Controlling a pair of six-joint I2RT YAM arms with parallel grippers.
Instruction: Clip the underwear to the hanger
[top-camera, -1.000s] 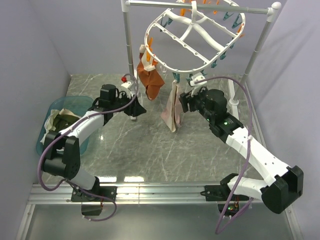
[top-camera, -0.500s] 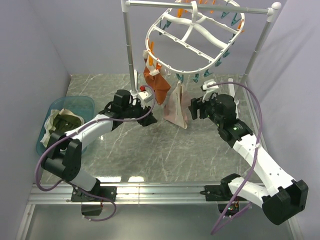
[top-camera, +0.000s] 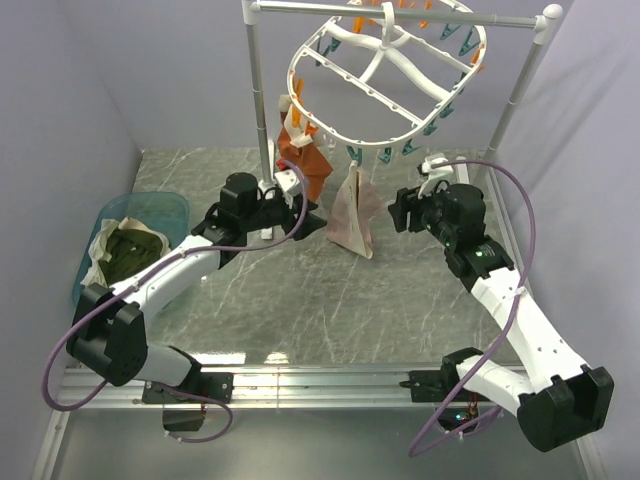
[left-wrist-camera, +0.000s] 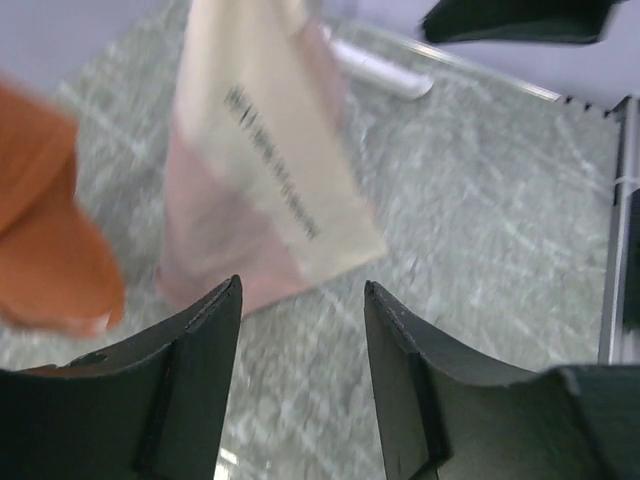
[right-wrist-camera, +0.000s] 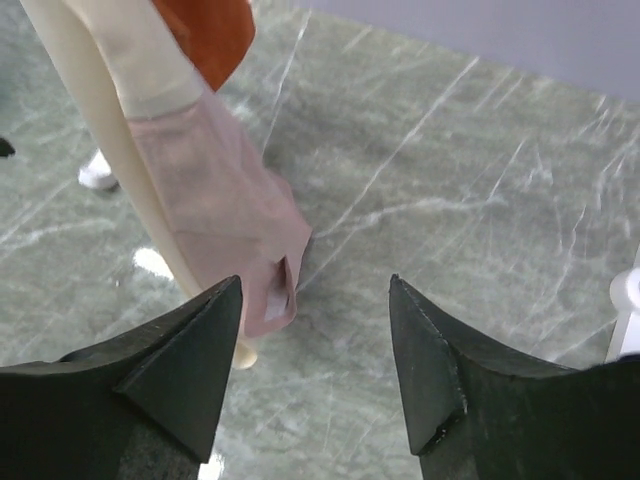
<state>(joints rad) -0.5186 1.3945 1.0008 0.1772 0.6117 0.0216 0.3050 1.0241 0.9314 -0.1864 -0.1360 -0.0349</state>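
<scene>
Left gripper (top-camera: 312, 216): jaws apart, nothing between them; held above the table (top-camera: 330, 300), pointed at the hanging clothes.

Right gripper (top-camera: 399, 211): jaws spread wide, nothing between them; faces the left gripper from the other side of the clothes.

Underwear (top-camera: 352, 212): pale pink, hangs in a tapering fold from a peg on the hanger's near rim; between the two grippers, touching neither. In the left wrist view, blurred, straight ahead of the jaw gap and beyond the fingertips, with a lighter band bearing dark print across it. In the right wrist view, ahead and to the left of the gap, lower end just past the left fingertip.

Hanger (top-camera: 385, 70): white oval rack with crossbars, above and beyond both sets of jaws, hung from the top bar of the stand (top-camera: 262, 90); orange and teal pegs around its rim.

Orange garment (top-camera: 305, 160): pegged to the hanger's left end, just beyond the left jaws and beside the underwear; ahead and left of the gap in the left wrist view.

Tub (top-camera: 160, 205): teal, far behind the left jaws at the table's left edge, with a green cloth (top-camera: 130, 248) inside.
</scene>
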